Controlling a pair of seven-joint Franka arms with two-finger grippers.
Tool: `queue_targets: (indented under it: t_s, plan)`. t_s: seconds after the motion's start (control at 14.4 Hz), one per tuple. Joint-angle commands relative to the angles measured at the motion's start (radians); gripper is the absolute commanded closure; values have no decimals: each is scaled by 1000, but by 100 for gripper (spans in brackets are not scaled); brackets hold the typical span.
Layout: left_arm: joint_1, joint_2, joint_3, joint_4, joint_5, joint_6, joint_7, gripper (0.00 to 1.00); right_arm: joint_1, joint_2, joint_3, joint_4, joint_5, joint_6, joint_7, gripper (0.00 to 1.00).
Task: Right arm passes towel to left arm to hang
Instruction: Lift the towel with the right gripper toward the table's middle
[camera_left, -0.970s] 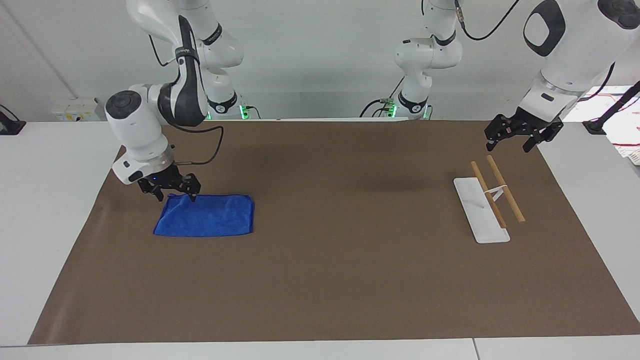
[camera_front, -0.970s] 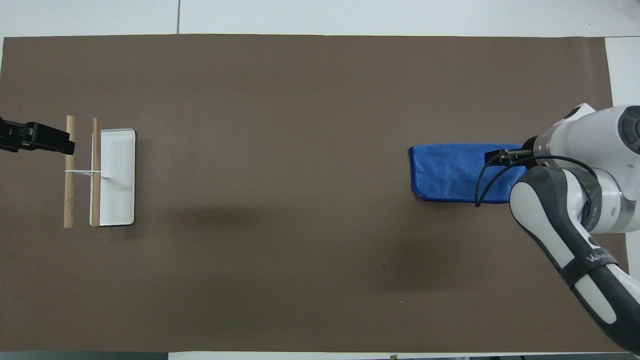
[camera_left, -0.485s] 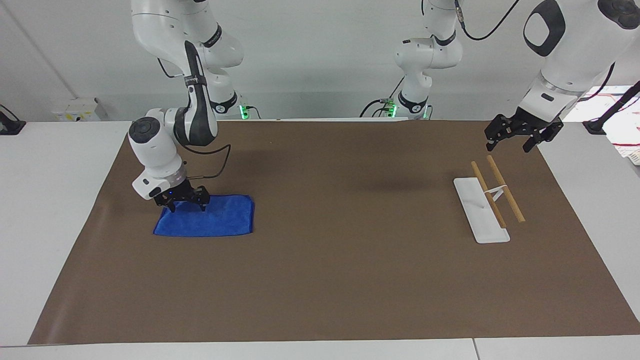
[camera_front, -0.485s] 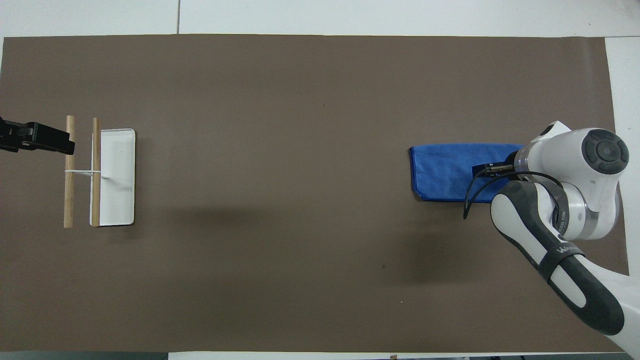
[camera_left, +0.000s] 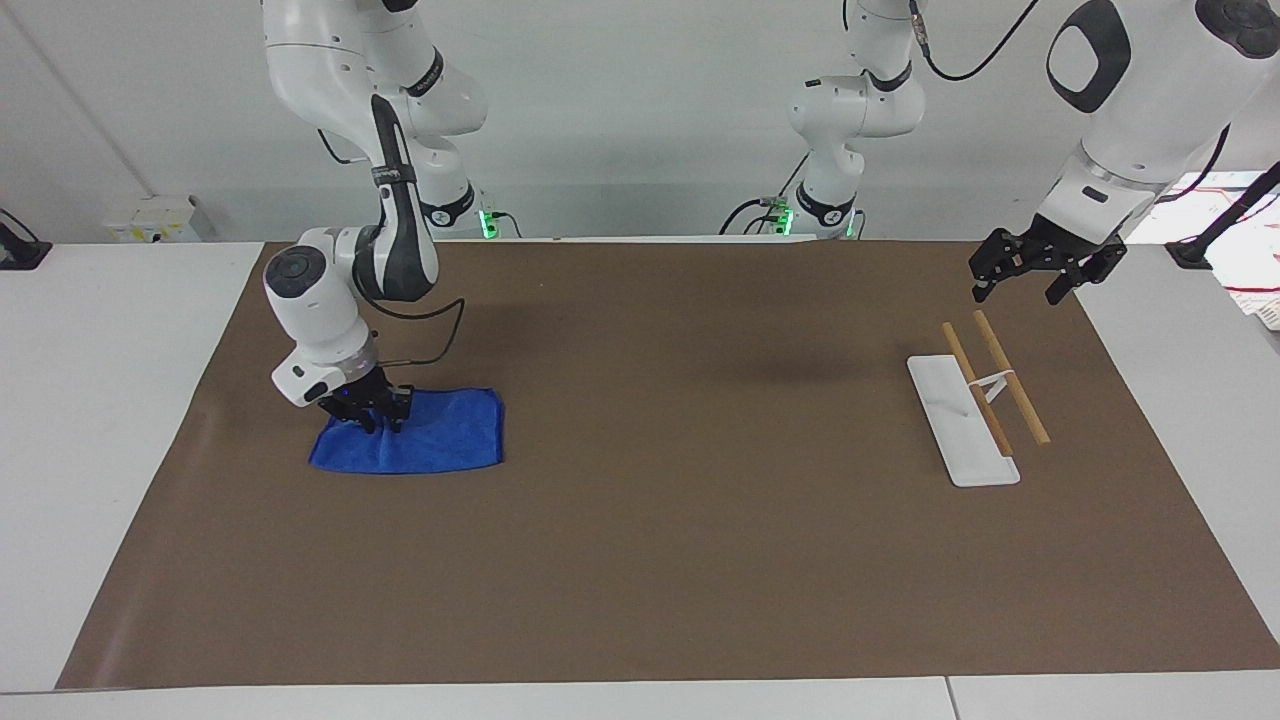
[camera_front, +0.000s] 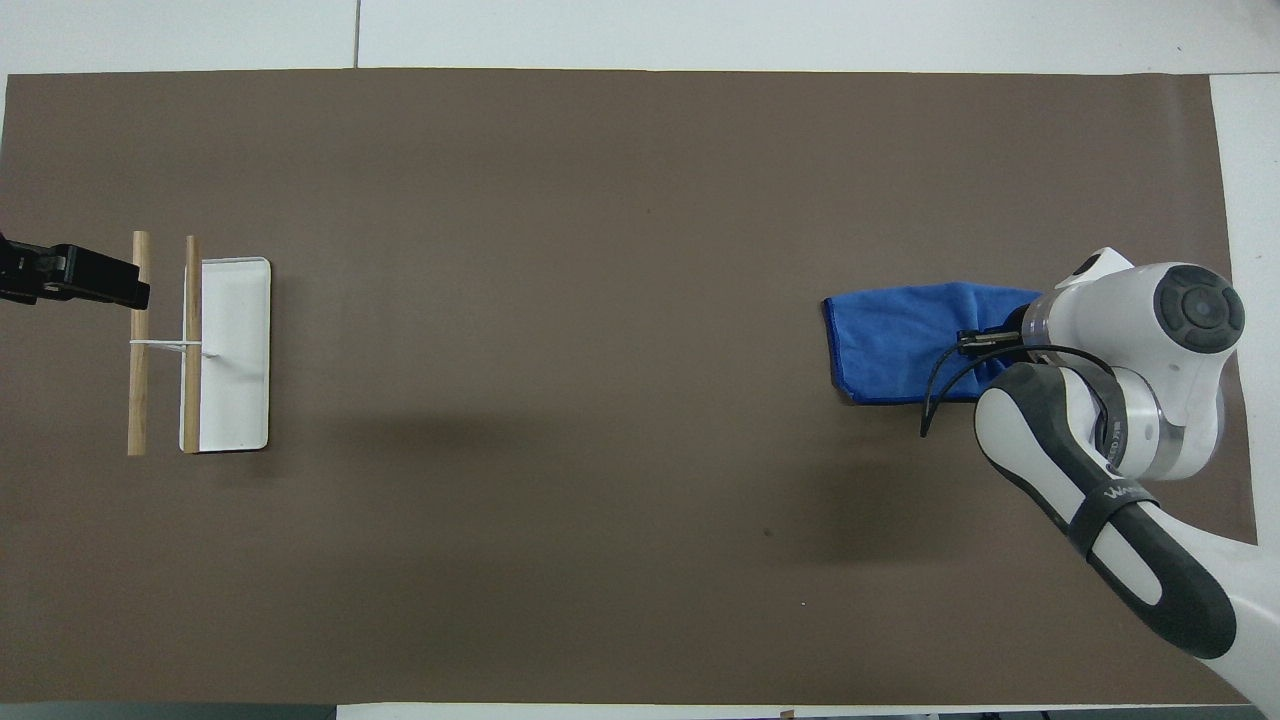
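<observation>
My right gripper (camera_left: 372, 421) is pinched down on the bunched edge of the towel (camera_left: 430, 438), which lies on the counter (camera_left: 660, 560) toward my right arm's end, soft, light and floppy, while my left gripper (camera_left: 1030, 270) waits open.

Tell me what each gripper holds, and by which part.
The right gripper pinches the towel, bunching it near the end toward the right arm's side. The left gripper holds nothing.

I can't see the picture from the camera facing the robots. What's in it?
The right end effector is pinching the blue towel, bunching it on the brown mat. The left end effector waits open in the air by the wooden towel rack.
</observation>
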Motion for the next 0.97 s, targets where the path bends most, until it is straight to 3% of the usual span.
queue_targets:
  t_s: [0.0,0.21,0.42,0.62,0.76,0.9]
  plan:
    - [-10,-22,11,-30,20,18,2,0,-2,13,12,25,35,-27,-31,100]
    - [-10,-22,11,-30,20,18,2,0,3,-10,49,180,38,-258,28,100]
    - [-10,-22,11,-29,20,18,2,0,3,-25,136,336,62,-421,192,100]
    - [-10,-22,11,-30,20,18,2,0,1,-1,248,476,142,-457,379,100]
    - [-10,-22,11,-29,20,18,2,0,1,27,311,569,273,-455,464,100]
    - [-10,-22,11,-29,20,18,2,0,59,71,317,658,390,-406,614,100]
